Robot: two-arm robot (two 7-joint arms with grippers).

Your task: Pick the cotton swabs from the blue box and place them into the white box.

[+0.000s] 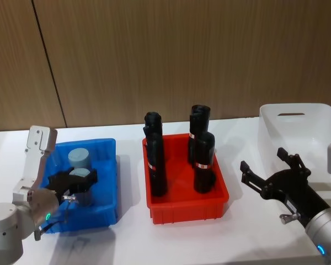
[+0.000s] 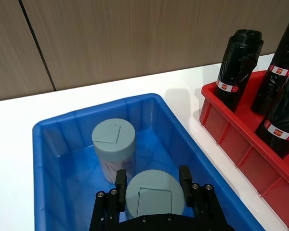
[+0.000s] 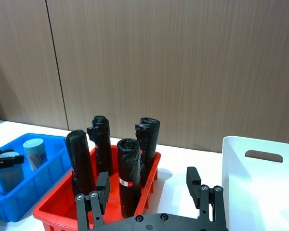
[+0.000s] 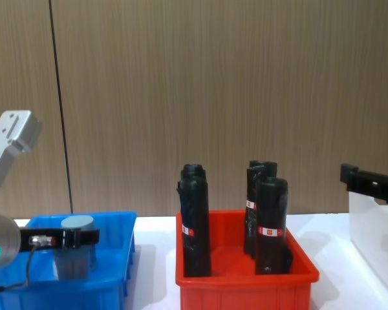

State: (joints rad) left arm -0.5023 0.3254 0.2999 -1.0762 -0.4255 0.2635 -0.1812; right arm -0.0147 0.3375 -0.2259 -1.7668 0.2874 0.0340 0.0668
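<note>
Swabs (image 1: 79, 157), two jars in blue box (image 1: 94, 220), left gripper (image 1: 80, 179) fingers clasping near jar (image 2: 154, 195), right gripper (image 1: 263, 158) fingers wide, white box (image 1: 276, 132) at 3 o'clock

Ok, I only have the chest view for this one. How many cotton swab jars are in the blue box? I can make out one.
Observer: Two. There is a near jar and a far jar behind it in the blue box.
Operator: Is the left gripper on one?
Observer: Yes. The left gripper has its jaws against both sides of the near jar's cap.
Operator: And the right one?
Observer: The right gripper hovers with its jaws open, between the red bin and the white box.
</note>
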